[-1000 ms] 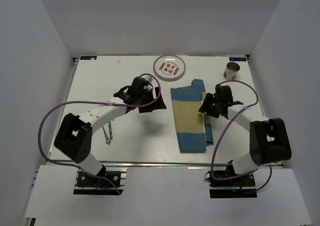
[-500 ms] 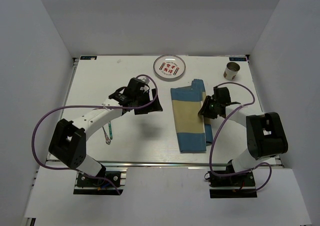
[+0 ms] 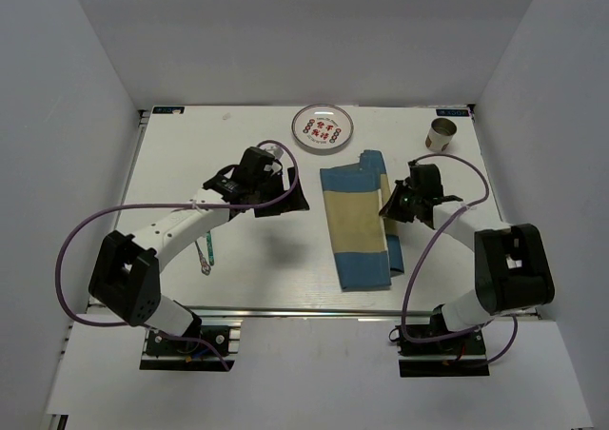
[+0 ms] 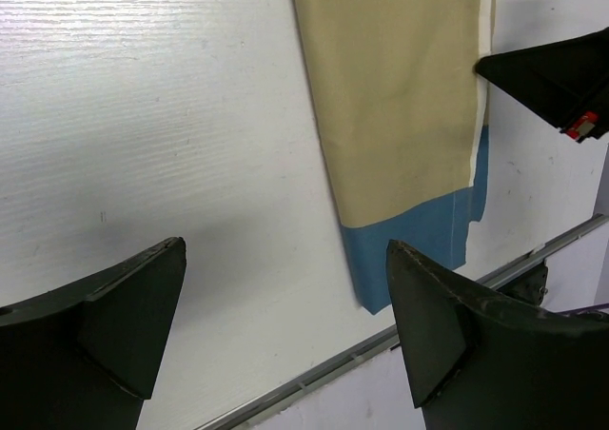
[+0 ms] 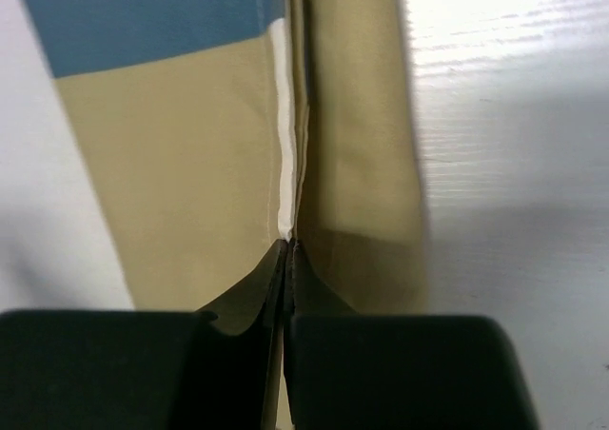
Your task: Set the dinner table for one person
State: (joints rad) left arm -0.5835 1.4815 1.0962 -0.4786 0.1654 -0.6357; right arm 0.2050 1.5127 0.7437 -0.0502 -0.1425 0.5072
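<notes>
Barely begun: folded blue-and-tan cloth placemat (image 3: 360, 223) not yet spread.
Right fingers (image 5: 249, 297) clamp its edge; left fingers (image 4: 124, 306) gape empty beside it; round patterned plate (image 3: 323, 127), metal cup (image 3: 440, 134) sit beyond them.

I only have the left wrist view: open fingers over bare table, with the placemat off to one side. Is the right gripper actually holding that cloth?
Observer: Yes. In the right wrist view the right gripper is shut on a fold in the tan part of the placemat.
Operator: Where is the plate?
Observer: The plate sits at the far edge of the dinner table, just beyond the placemat's far left corner.
Operator: And the cup?
Observer: The cup stands upright near the far right corner, beyond the right gripper.
</notes>
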